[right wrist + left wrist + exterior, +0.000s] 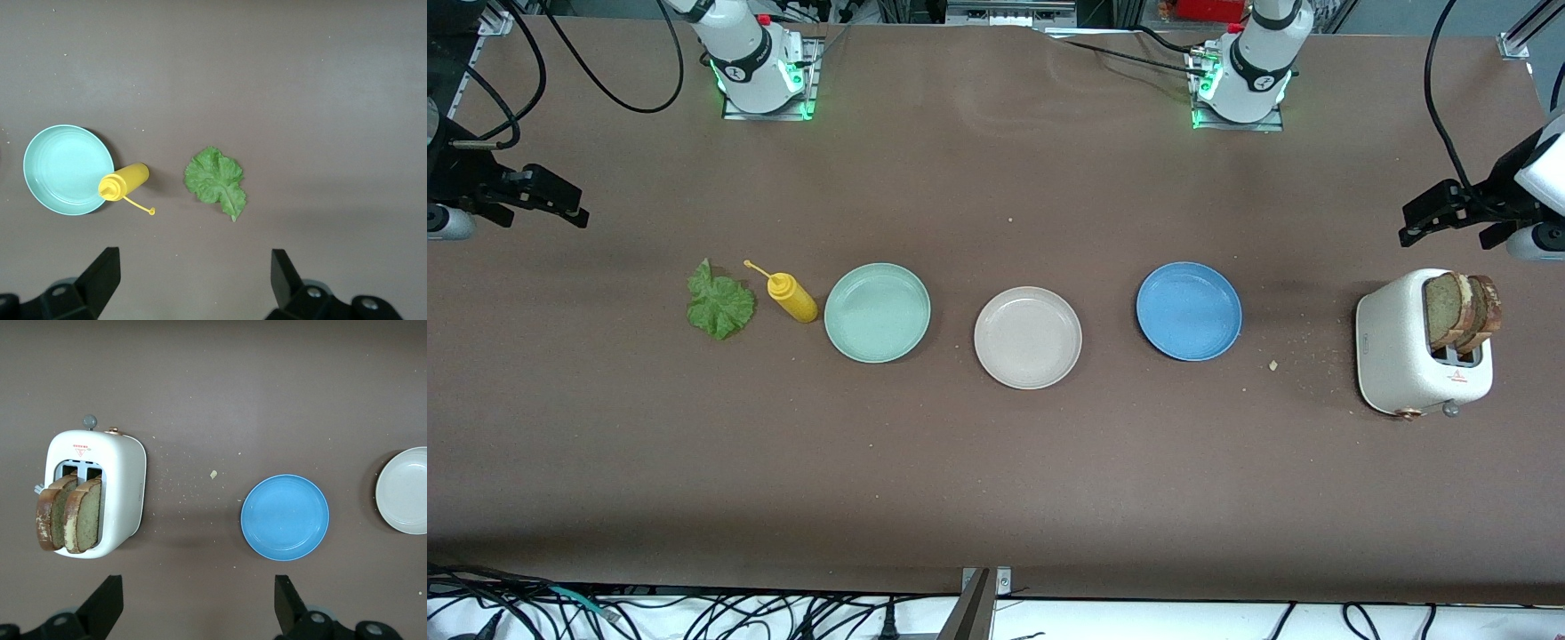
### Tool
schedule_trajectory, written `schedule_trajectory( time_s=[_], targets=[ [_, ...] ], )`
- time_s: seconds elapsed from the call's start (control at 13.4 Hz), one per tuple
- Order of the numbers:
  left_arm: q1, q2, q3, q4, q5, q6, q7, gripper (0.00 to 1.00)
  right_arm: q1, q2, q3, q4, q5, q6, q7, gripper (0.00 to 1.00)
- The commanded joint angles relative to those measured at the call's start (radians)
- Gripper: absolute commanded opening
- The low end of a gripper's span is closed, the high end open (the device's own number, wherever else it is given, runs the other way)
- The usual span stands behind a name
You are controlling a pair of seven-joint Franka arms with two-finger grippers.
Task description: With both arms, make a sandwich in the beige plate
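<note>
The beige plate lies bare in the middle of the table, and its edge also shows in the left wrist view. Two brown bread slices stand upright in a white toaster at the left arm's end. A green lettuce leaf lies flat at the right arm's end. My left gripper hangs open and holds nothing, over bare table beside the toaster. My right gripper hangs open and holds nothing, over bare table beside the lettuce.
A mint-green plate and a blue plate flank the beige plate. A yellow squeeze bottle lies between the lettuce and the mint plate. Crumbs dot the table near the toaster.
</note>
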Motion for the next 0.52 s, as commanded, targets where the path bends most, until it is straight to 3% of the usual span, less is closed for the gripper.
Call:
schedule_trajectory(
  time_s=[0.0,0.45],
  targets=[
    [0.01,0.001,-0.006,0.006,-0.026,-0.002,0.022,1.0,0.003,-0.011,-0.001,0.005,-0.001,-0.014,-0.015,1.0],
    [0.01,0.0,-0.006,0.006,-0.026,-0.002,0.022,1.0,0.003,-0.006,-0.005,0.005,-0.003,0.001,-0.015,1.0]
  ],
)
